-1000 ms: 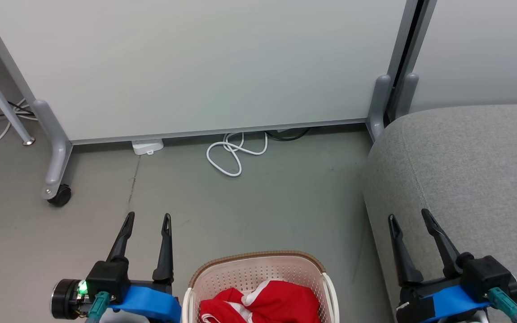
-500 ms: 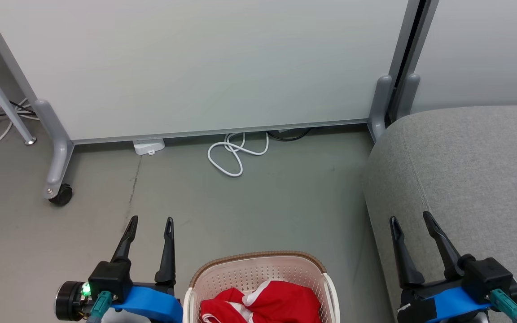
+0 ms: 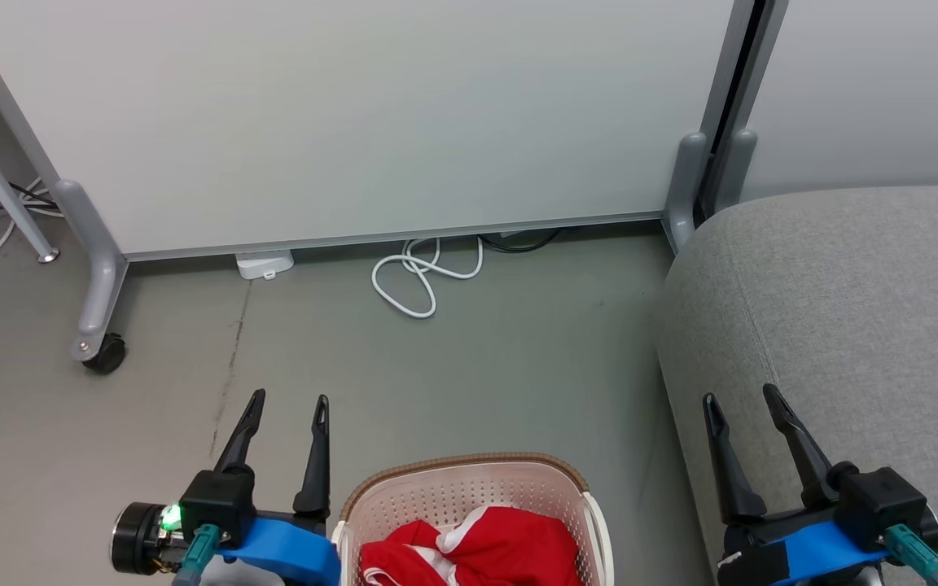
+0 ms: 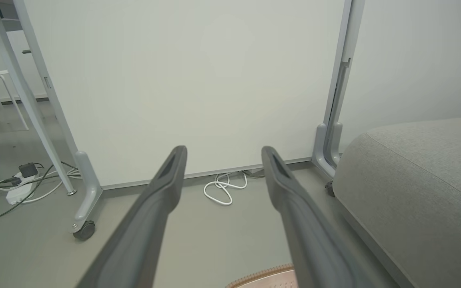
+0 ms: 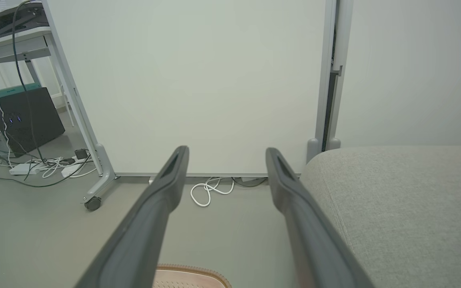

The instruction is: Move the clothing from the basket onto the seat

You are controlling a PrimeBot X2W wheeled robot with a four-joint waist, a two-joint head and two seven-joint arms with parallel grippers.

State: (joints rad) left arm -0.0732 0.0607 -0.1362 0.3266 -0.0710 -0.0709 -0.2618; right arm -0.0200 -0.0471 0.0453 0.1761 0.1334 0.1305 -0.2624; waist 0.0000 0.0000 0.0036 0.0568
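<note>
both my grippers are released, jaws spread wide, and carry nothing. my left gripper (image 3: 289, 399) hangs just beside the left wall of the cream-white perforated plastic laundry basket with the brown woven-look rim band (image 3: 461, 465). my right gripper (image 3: 739, 395) hovers by the rounded edge of the large light-grey fabric-upholstered sofa seat (image 3: 843, 309). i judge this a ready stance: one arm flanks the source and the other waits at the goal, so either can reach in without crossing.

the soft bright-red clothing with white trim (image 3: 477, 549) lies bundled inside the basket. the basket stands on the grey floor close to the seat's left side, near enough for a short carry. the clothing is not yet on the seat, so the task looks barely begun.

the head view cuts off the basket and the heap at its bottom edge, so i cannot tell how many garments there are or how they tangle. my wrist views catch a sliver of the brown rim and look toward the pale partition panel (image 3: 355, 122). i judge i must tilt down before any grasp.
</note>
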